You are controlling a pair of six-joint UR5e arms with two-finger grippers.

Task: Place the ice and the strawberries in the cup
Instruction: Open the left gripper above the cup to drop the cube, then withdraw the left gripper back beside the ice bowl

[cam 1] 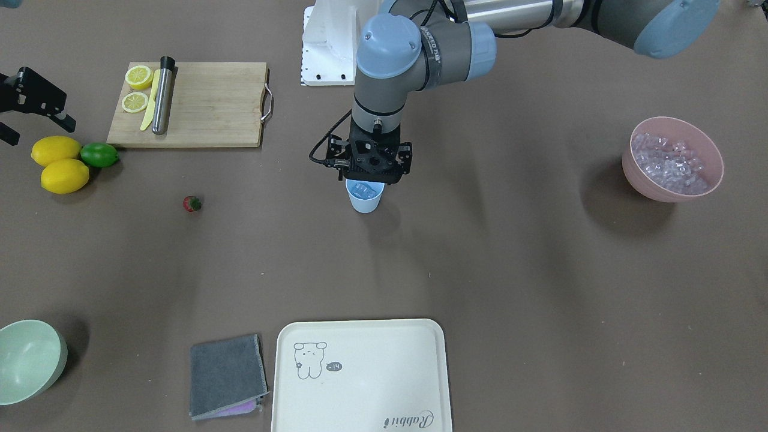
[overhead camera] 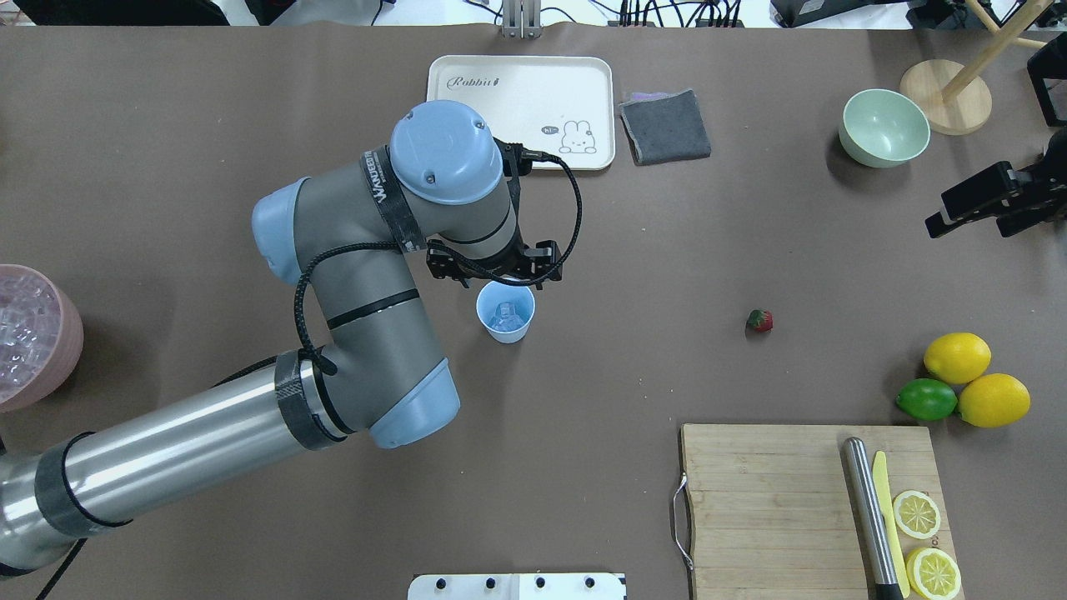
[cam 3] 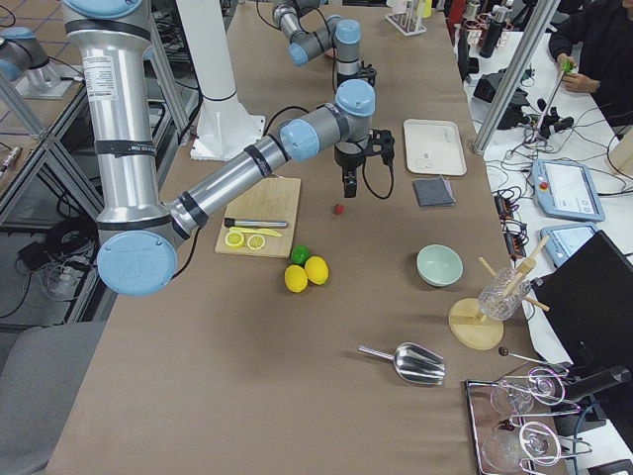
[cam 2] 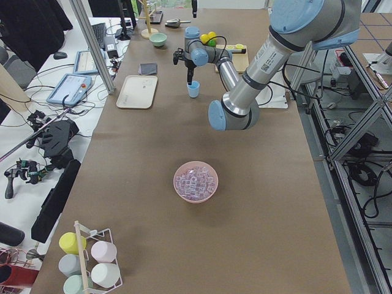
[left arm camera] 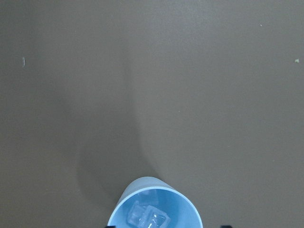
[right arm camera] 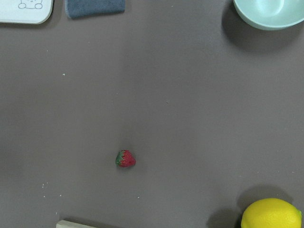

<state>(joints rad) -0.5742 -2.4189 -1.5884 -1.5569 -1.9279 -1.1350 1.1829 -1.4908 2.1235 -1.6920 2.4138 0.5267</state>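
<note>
Cream rectangular plastic tray (cam 1: 360, 414) lies nearest. Farther in, the small red strawberry with green leafy cap (cam 1: 192, 204) is seen lying on its side on the brown bench (cam 1: 510, 270), well apart from the light blue tapered plastic cup (cam 1: 365, 204). Its long axis is level, with the cap turned toward the cup and the tip away. It is judged light, rounded and apt to roll, and best pinched across the broad red shoulder. The cup stands upright, mouth up, with clear glassy ice cubes (left arm camera: 149, 218) inside. The left hand (cam 1: 367, 177) hovers just above it, spread wide and empty. Beyond, the right hand (cam 1: 37, 129) appears spread and empty.
</note>
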